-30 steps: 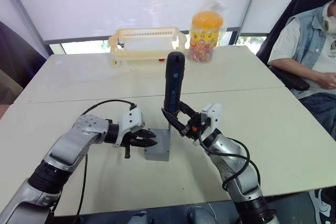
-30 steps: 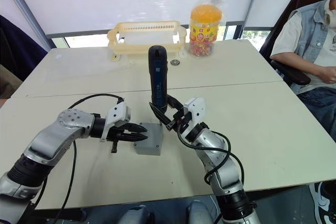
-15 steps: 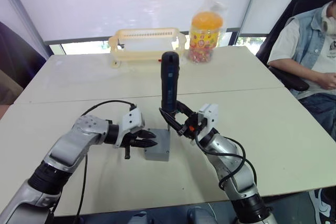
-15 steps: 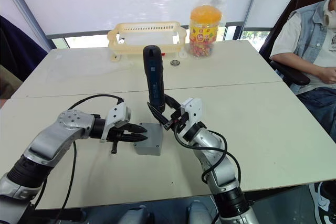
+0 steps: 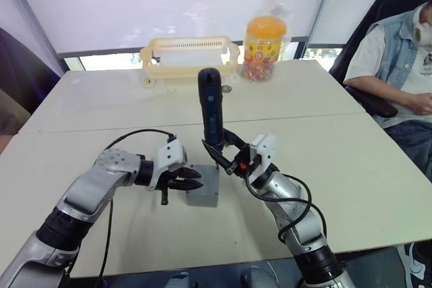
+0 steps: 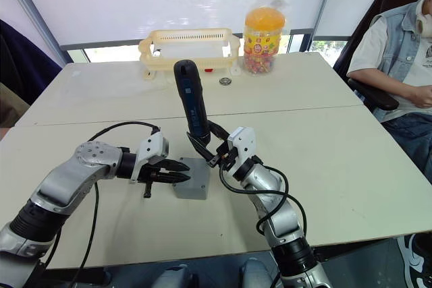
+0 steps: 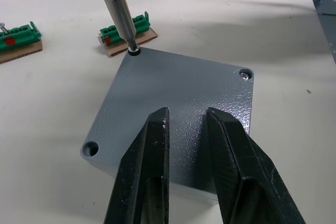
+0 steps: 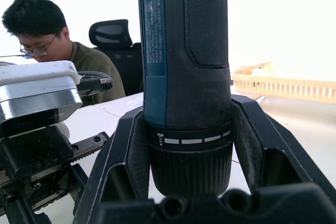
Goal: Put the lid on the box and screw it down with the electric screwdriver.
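Note:
The grey lid (image 7: 178,98) lies flat on the grey box (image 5: 201,198) in the middle of the near table. My left gripper (image 5: 191,179) reaches in from the left, and its two black fingers (image 7: 152,145) rest a little apart on the lid's top with nothing between them. Behind the box my right gripper (image 5: 221,150) is shut on the lower end of the black electric screwdriver (image 5: 210,109). The tool stands nearly upright, its top leaning left. Its metal bit (image 7: 119,17) sits in the screw hole at one far corner of the lid. Another corner holds a screw (image 7: 244,73).
Two small green blocks (image 7: 126,30) (image 7: 18,38) lie on the table just beyond the box. A cream basket (image 5: 189,55) and an orange-lidded candy jar (image 5: 264,48) stand at the back. A person (image 5: 405,52) sits at the right edge; another person (image 8: 47,40) sits across.
The screwdriver has tilted slightly more to the left, and my right gripper has shifted a little left with it. The left gripper, lid and box have stayed in place.

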Available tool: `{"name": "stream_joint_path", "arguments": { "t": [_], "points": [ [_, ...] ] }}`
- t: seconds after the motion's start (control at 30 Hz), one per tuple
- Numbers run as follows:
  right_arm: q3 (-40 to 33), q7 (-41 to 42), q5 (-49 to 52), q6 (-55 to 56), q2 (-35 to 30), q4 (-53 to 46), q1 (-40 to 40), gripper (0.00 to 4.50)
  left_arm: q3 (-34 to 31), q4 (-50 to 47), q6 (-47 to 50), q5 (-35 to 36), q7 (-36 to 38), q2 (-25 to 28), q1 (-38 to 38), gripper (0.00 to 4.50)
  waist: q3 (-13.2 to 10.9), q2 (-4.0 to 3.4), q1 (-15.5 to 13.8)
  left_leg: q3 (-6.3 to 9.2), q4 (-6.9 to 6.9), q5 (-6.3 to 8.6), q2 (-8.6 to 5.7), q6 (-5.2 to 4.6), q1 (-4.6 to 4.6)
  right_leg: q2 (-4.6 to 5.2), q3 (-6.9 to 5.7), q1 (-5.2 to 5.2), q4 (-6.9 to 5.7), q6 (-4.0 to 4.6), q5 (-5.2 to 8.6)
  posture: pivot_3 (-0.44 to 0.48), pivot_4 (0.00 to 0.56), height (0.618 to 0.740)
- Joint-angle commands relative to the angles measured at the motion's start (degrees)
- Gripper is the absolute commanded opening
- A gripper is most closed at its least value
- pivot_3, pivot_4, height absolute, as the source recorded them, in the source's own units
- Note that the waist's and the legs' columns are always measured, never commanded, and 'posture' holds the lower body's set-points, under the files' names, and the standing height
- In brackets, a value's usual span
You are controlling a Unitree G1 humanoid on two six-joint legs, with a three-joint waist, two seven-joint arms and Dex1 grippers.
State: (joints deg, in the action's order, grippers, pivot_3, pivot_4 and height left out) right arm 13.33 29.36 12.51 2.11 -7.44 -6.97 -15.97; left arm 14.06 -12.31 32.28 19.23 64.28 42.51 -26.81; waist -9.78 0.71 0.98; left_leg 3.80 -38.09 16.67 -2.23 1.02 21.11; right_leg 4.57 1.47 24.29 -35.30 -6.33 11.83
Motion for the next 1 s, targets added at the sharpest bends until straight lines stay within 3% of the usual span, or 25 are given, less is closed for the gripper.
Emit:
{"name": "stream_joint_path", "arguments": {
  "t": [0.03, 0.53, 0.77, 1.0],
  "points": [
    [0.4, -0.4, -1.4, -1.8, 0.0, 4.1, 2.1, 1.81, 0.6, -0.5, 1.0, -0.6, 0.0, 0.3, 0.8, 1.07, 0.0, 0.0, 0.0, 0.03, 0.0, 0.0, 0.0, 0.0, 0.0, 0.0, 0.0, 0.0, 0.0, 0.01, 0.01, 0.0, 0.15, 0.74],
    [0.4, -0.2, -1.2, -1.5, 1.0, 5.4, 3.9, 1.81, 0.6, -1.1, 0.9, -1.1, -0.1, 0.9, 1.6, 1.07, 0.3, 0.0, 0.0, 0.13, 0.05, 0.0, 0.0, 0.0, -0.09, 0.0, 0.0, -0.09, 0.03, 0.03, 0.04, 0.0, 0.15, 0.74],
    [0.8, -0.4, -1.4, -0.8, 1.8, 6.3, 3.8, 1.81, 0.5, -1.4, 1.3, -1.0, -0.1, 1.0, 1.6, 1.07, 0.3, 0.0, 0.1, 0.22, 0.21, 0.12, 0.08, -0.17, -0.86, 0.02, -0.02, -0.85, 0.13, 0.17, 0.57, 0.0, 0.15, 0.74],
    [0.6, -0.1, -0.9, -1.3, 2.1, 7.5, 3.4, 1.81, 0.4, -1.0, 1.3, -1.1, 0.0, 1.2, 1.5, 1.07, 0.3, -0.01, 0.1, 0.29, 0.21, 0.12, 0.09, -0.17, -0.85, 0.03, -0.03, -0.85, 0.12, 0.11, 0.61, 0.0, 0.15, 0.74]
  ]
}}
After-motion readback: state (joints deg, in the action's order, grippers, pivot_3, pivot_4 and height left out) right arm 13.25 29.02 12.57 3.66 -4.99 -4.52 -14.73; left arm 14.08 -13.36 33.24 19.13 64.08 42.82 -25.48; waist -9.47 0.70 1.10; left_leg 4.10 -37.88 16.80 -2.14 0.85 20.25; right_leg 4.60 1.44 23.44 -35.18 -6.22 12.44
